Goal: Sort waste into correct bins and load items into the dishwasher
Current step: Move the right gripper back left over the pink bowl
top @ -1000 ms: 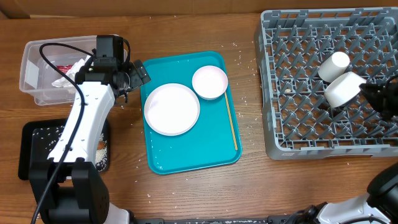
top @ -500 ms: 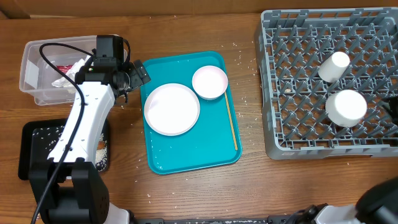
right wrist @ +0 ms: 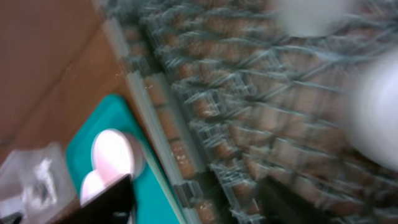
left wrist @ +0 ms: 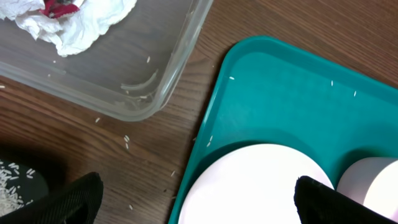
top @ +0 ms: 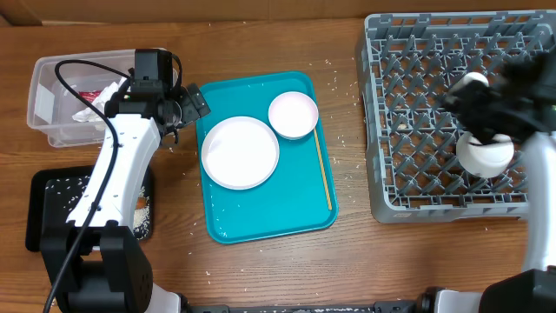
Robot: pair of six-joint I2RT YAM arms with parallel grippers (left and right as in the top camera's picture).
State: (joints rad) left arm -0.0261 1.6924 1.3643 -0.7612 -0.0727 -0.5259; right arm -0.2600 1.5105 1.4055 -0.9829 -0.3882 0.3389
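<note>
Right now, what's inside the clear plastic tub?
The clear tub holds a crumpled white napkin and a small red wrapper against it. The left arm hides one corner from above.

Overhead shot is bright and even, soft light from above with only faint shadows on the table [top: 261,269]. It's all crisp except the right arm [top: 508,91], which is a dark smear over the grey rack [top: 408,130]. Right wrist cam is basically all motion blur with the rack pegs streaked, while the left wrist cam is sharp, though the white plate [left wrist: 252,186] is blown out with zero detail and the clear tub [left wrist: 124,56] has a bit of sheen.
</note>
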